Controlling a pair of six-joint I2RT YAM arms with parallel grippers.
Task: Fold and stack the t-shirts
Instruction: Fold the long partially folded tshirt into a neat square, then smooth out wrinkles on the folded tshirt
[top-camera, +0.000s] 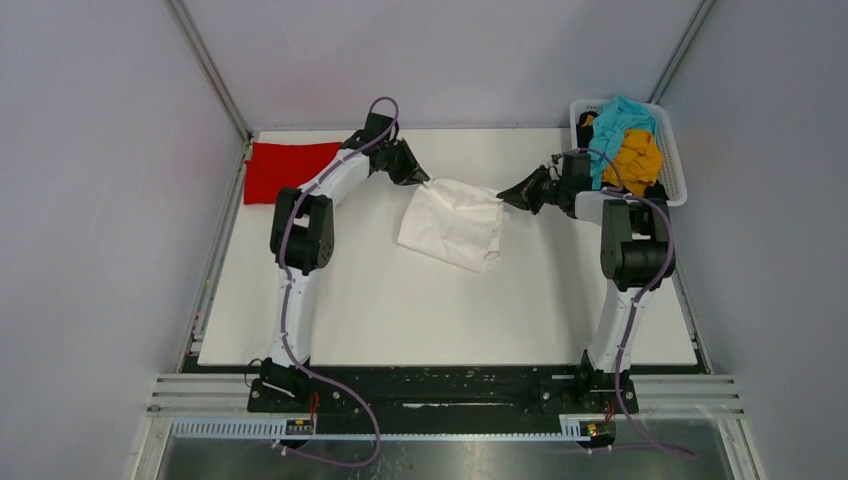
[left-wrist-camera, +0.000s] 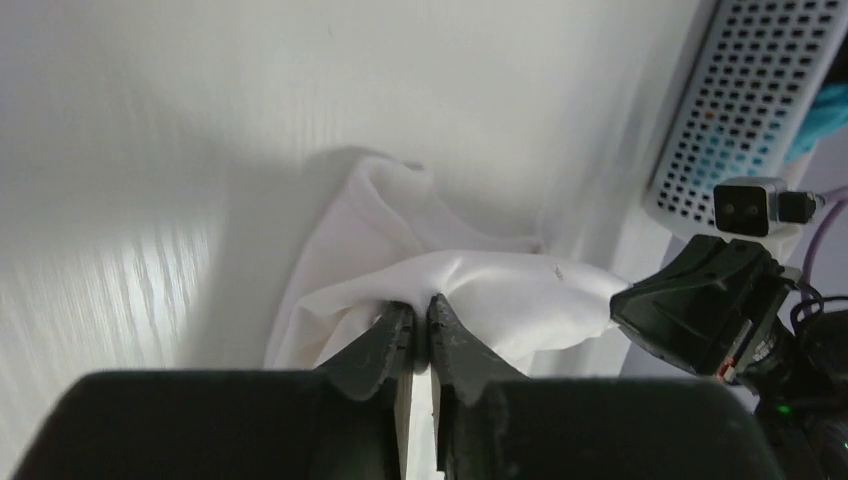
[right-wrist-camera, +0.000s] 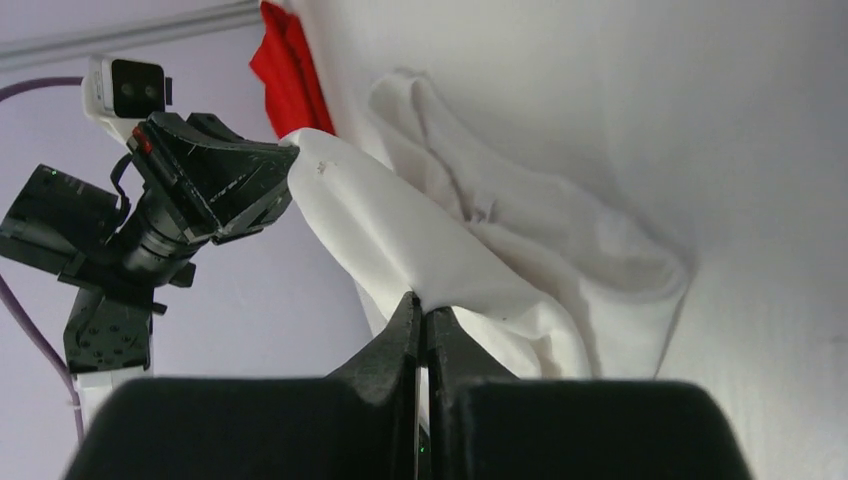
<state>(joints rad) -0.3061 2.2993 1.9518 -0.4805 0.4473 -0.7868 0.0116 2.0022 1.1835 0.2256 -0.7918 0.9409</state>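
The white t-shirt (top-camera: 452, 222) hangs between my two grippers over the middle of the table, its lower part resting on the surface. My left gripper (top-camera: 426, 180) is shut on its left top corner; in the left wrist view (left-wrist-camera: 421, 305) the fabric (left-wrist-camera: 500, 290) is pinched between the tips. My right gripper (top-camera: 503, 197) is shut on the right top corner, also seen in the right wrist view (right-wrist-camera: 421, 305) with the cloth (right-wrist-camera: 520, 230). A folded red t-shirt (top-camera: 285, 168) lies at the far left. Teal (top-camera: 622, 118) and mustard-yellow (top-camera: 636, 157) shirts fill the basket.
The white lattice basket (top-camera: 674, 160) stands at the far right edge of the table, close behind my right arm. A black garment (top-camera: 588, 125) shows at its left side. The white table (top-camera: 420, 310) runs to the near rail.
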